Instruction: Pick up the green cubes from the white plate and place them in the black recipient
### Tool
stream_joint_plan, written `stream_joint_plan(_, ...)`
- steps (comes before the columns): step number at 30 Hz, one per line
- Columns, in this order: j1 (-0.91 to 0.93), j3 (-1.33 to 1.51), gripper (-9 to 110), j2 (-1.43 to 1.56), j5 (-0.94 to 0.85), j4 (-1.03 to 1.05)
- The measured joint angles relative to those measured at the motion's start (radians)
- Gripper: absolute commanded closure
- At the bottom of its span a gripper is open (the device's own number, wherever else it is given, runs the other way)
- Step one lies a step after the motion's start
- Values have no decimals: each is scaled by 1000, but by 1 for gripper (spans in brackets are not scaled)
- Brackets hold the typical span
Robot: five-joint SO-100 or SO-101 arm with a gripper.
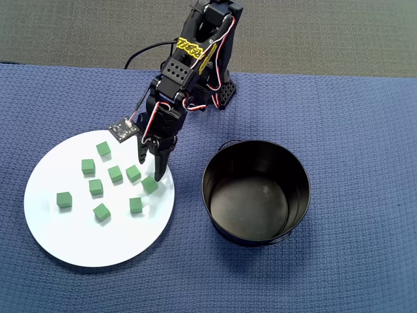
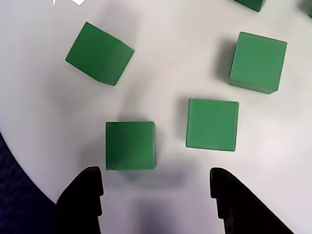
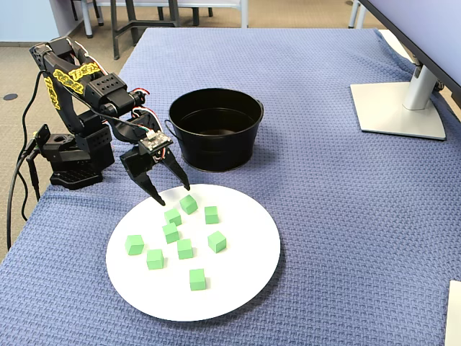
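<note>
- From the overhead view I count nine green cubes [image 1: 115, 173], all scattered on the white plate [image 1: 78, 242]; the black recipient [image 1: 255, 192] stands just to its right, empty, on the counter's blue cloth [image 1: 365, 130].
- The wrist view shows what the others cannot: two cubes [image 2: 130, 145] lie just ahead of the black fingertips [image 2: 85, 192], one close to the left tip, neither between them.
- Only the fixed view takes in a monitor stand [image 3: 403, 108] far across the counter.
- My arm [image 3: 79, 86] reaches from its base down over the plate's near edge, and the tool [image 3: 173, 193] points down at the plate.
- The tool is partly open and holds nothing.
</note>
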Motion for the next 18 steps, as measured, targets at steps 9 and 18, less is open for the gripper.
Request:
stream_joint_plan(9, -29, -46, 79, -97, 46, -52)
stream_joint_plan(18, -29, -78, 80, -167, 66, -91)
